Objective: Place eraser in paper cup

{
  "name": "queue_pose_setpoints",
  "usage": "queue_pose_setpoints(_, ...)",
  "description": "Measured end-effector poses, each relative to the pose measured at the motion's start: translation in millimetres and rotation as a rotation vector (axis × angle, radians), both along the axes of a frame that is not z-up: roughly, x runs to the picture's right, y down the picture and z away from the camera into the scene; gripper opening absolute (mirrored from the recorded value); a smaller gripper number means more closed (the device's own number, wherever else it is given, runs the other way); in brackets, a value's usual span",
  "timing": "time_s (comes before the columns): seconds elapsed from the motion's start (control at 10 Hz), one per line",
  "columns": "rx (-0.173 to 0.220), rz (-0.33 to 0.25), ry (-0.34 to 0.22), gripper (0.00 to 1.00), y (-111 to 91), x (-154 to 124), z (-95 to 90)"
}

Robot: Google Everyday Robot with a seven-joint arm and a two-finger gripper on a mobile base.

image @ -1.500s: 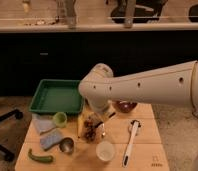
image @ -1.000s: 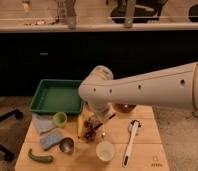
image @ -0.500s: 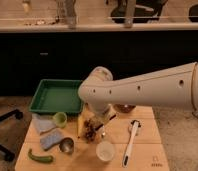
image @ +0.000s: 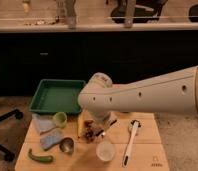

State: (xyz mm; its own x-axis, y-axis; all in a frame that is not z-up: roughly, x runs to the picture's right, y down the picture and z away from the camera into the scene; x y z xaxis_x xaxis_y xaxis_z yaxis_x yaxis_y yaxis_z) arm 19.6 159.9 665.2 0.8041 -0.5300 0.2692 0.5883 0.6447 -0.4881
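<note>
The paper cup point(image: 105, 150) is a pale white round cup standing upright near the front middle of the wooden table point(image: 147, 157). My white arm point(image: 142, 97) reaches in from the right and bends down over the table. The gripper point(image: 95, 131) hangs below it, just behind and left of the paper cup, over a cluster of small dark and yellowish things point(image: 85, 131). I cannot pick out the eraser; it may be hidden under the gripper.
A green tray point(image: 56, 95) lies at the back left. A small light-green cup point(image: 60, 119), a small metal cup point(image: 67, 145), blue cloths point(image: 48, 132) and a green vegetable point(image: 40, 157) sit on the left. A long white pen-like thing point(image: 131, 142) lies right of the paper cup.
</note>
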Motion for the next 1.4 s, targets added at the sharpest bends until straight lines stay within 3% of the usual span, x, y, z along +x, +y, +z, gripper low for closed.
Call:
queue_pose_setpoints(0.5,-0.016,-0.016,0.007,0.00,35.0,-3.5,-18.7)
queue_pose_setpoints(0.9,-0.029,-0.038,0.019,0.00,53.4,-8.4,-21.1)
queue_pose_setpoints(1.0,-0.039,-0.040,0.025,0.00,68.6,-10.6,-23.1)
queue_pose_setpoints(1.4,-0.043,-0.036,0.026,0.00,91.0,-15.8,-27.5)
